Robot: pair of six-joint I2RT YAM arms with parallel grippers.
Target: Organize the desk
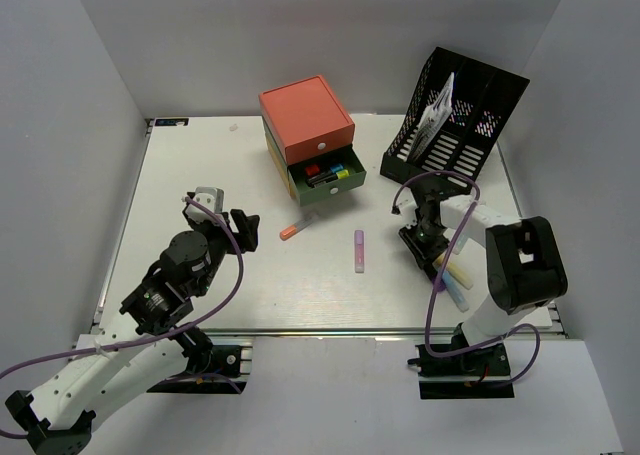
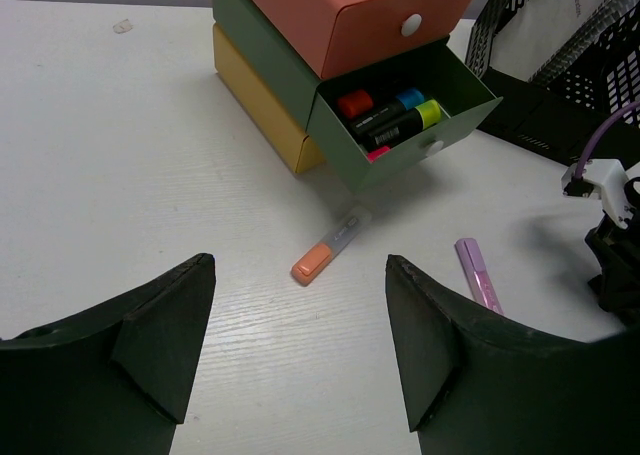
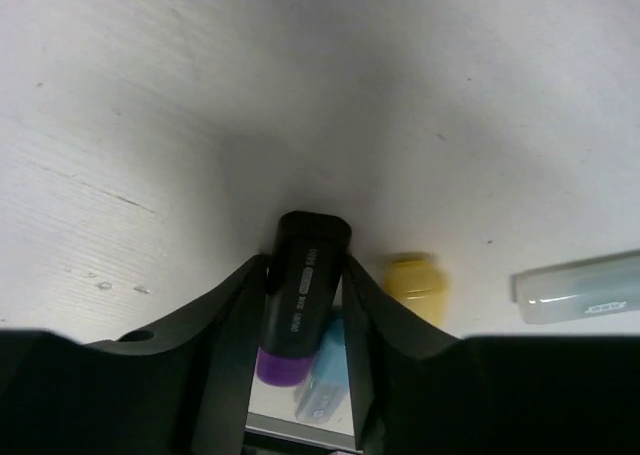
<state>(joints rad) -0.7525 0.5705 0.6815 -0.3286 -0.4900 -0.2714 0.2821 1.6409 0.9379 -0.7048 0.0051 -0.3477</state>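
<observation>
The white desk (image 1: 190, 175) holds loose markers. My right gripper (image 3: 304, 267) is shut on a black marker with a purple cap (image 3: 300, 300), low over the desk at the right (image 1: 424, 243). A blue-capped marker (image 3: 325, 380), a yellow marker (image 3: 416, 285) and a pale marker (image 3: 580, 287) lie beside it. My left gripper (image 2: 298, 275) is open and empty, above the desk (image 1: 243, 229), short of an orange-capped marker (image 2: 325, 247) (image 1: 293, 230). A purple marker (image 2: 477, 272) (image 1: 358, 250) lies to its right.
A small drawer unit (image 1: 305, 125) with a red top stands at the back centre; its green drawer (image 2: 400, 115) is open and holds several markers. A black mesh file rack (image 1: 455, 115) with papers stands at the back right. Grey walls enclose the desk.
</observation>
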